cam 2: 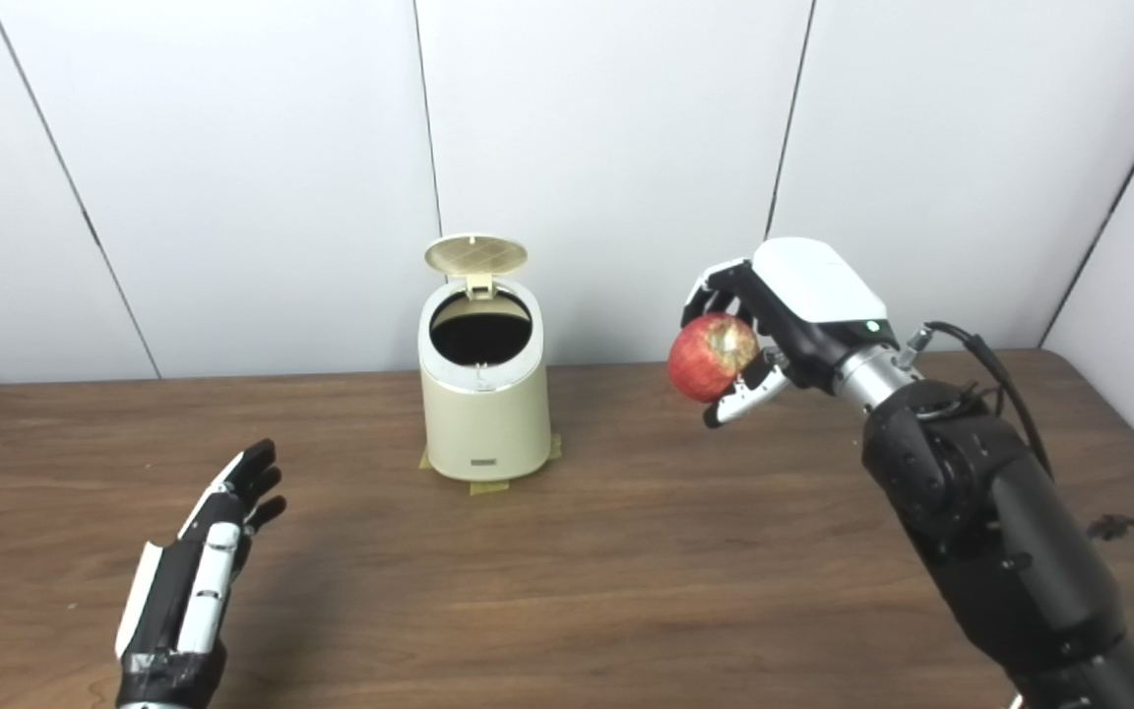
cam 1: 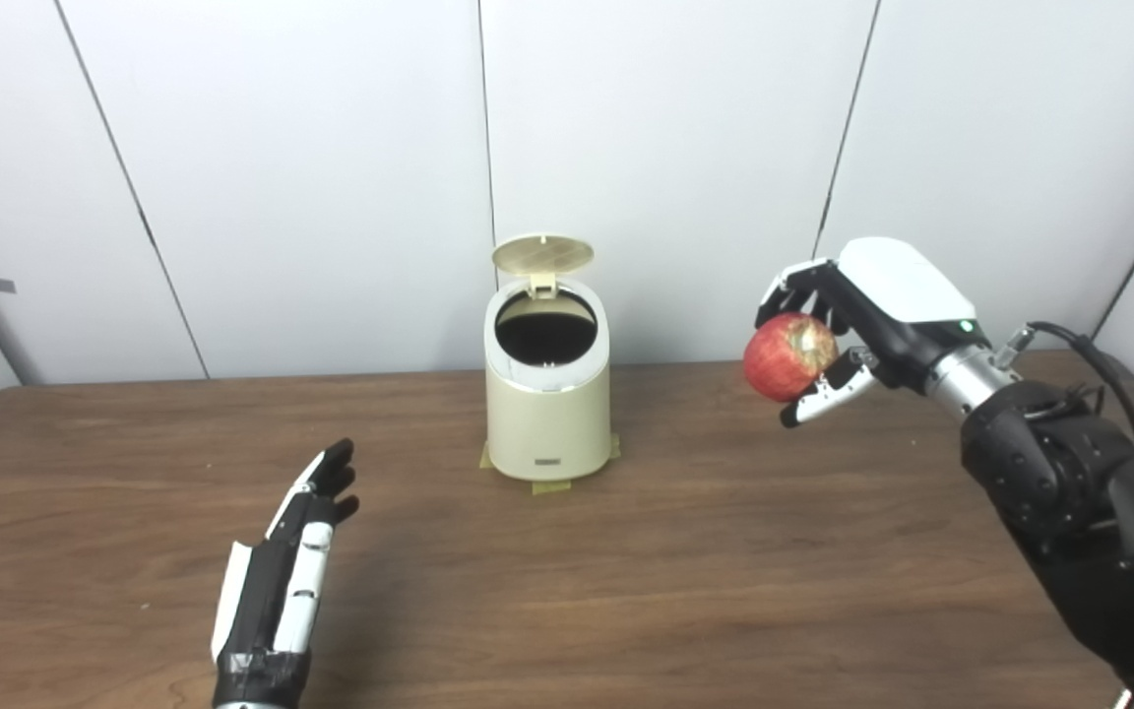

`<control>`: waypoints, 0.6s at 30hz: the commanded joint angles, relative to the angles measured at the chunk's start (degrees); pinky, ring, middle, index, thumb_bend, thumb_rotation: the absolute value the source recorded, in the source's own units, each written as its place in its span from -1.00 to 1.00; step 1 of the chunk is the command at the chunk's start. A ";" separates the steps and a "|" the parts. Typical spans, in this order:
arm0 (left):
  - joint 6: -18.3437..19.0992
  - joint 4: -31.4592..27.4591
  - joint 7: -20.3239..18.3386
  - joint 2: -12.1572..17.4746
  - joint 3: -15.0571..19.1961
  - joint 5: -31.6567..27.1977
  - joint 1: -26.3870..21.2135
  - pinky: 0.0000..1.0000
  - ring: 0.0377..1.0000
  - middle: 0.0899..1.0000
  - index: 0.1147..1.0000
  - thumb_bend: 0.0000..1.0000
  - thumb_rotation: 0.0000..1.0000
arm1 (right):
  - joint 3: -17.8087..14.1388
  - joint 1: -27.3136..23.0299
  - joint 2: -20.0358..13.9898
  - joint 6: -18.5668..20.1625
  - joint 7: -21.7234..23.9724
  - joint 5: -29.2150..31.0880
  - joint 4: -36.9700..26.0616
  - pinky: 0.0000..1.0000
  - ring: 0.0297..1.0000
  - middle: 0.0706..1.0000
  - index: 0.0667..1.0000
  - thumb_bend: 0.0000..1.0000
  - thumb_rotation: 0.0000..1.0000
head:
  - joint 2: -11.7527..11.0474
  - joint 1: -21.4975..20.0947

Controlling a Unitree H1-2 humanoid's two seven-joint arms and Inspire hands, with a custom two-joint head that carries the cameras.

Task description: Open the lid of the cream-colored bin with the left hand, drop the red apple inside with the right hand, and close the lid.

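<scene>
We see two hands, one apple, one bin and one table. The right hand (cam 1: pixel 867 320) is raised at the right of the frame, above the table, and its fingers (cam 1: pixel 791 290) curl over the top of the apple (cam 1: pixel 789 356) while the thumb presses it from below, so this hand holds the fruit firmly in the air. The apple is red with a pale yellow patch on its upper side. It is to the right of the bin and apart from it, at about the height of the bin's opening.

The left hand (cam 1: pixel 293 556) is at the lower left of the frame, raised above the table surface. Its fingers are straight, close side by side, and point toward the bin; it holds nothing.

The bin (cam 1: pixel 547 418) stands upright in the centre of the frame, at the far part of the brown wooden table (cam 1: pixel 626 571). Small pieces of tape (cam 1: pixel 549 486) show under its base. Its round lid (cam 1: pixel 542 253) stands up at the back edge, fully open. Inside the opening we see only darkness, so we cannot tell what it contains.
</scene>
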 commanded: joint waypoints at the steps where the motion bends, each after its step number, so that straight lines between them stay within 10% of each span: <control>1: -2.31 -0.60 0.34 -0.59 -0.16 0.78 -0.50 0.78 0.86 0.88 0.78 -0.30 0.81 | -0.38 -5.18 0.75 0.66 0.89 -0.98 -3.29 -0.14 -0.08 -0.02 -0.21 0.03 -1.00 | 0.04 0.02; 5: -2.18 -0.42 0.41 -0.60 -0.24 1.04 -0.58 0.76 0.86 0.88 0.78 -0.32 0.81 | 0.39 -7.54 4.63 3.65 4.27 -1.73 -5.45 -0.05 -0.05 -0.04 -0.22 0.03 -1.00 | -0.05 0.03; 18: -1.64 0.00 0.58 -1.07 -1.08 2.88 -0.67 0.89 0.92 0.91 0.83 -0.42 0.99 | 5.74 -12.81 13.63 -6.34 -3.50 -6.11 4.71 -0.19 -0.17 -0.01 -0.15 0.03 -1.00 | -0.32 0.74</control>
